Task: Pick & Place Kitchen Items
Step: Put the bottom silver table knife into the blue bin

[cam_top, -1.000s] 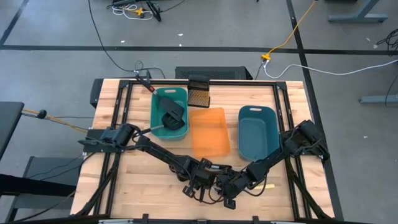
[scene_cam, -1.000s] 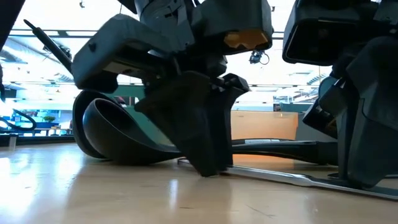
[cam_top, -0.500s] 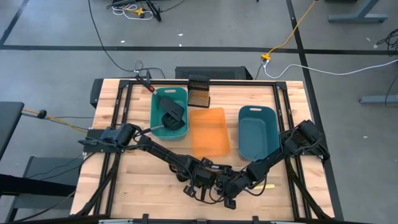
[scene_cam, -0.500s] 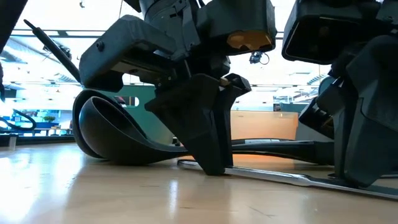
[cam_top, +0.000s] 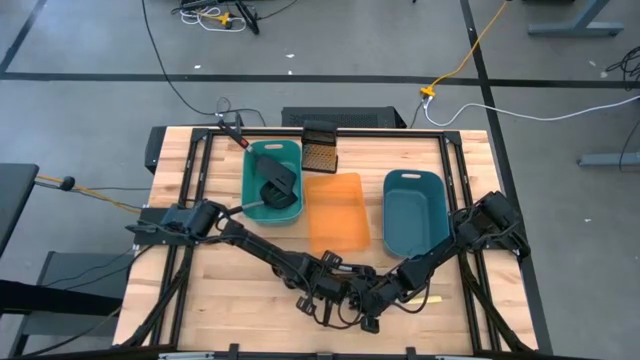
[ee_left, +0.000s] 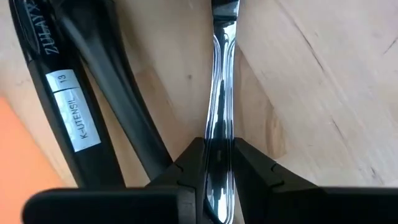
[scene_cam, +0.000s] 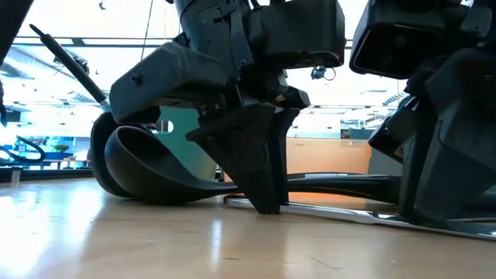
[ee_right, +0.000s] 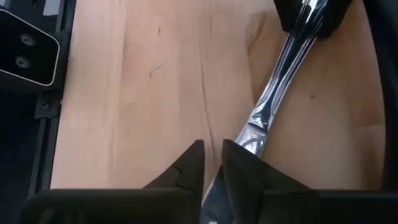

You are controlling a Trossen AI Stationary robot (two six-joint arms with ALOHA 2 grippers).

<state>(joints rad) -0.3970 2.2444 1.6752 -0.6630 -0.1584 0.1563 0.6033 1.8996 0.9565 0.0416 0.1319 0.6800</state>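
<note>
Silvery cutlery piece (ee_left: 219, 118) flat on table, L claw (ee_left: 217, 163) & R claw (ee_right: 211, 163) clamped at opposite ends.

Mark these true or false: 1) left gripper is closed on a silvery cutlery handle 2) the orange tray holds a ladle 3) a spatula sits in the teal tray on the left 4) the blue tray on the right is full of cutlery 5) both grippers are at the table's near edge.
1) True: the left gripper pinches the silvery cutlery handle.
2) False: the orange tray looks empty; a black ladle lies on the table.
3) True: a spatula rests in the teal tray.
4) False: the blue tray looks empty.
5) True: the right gripper works there too.
</note>
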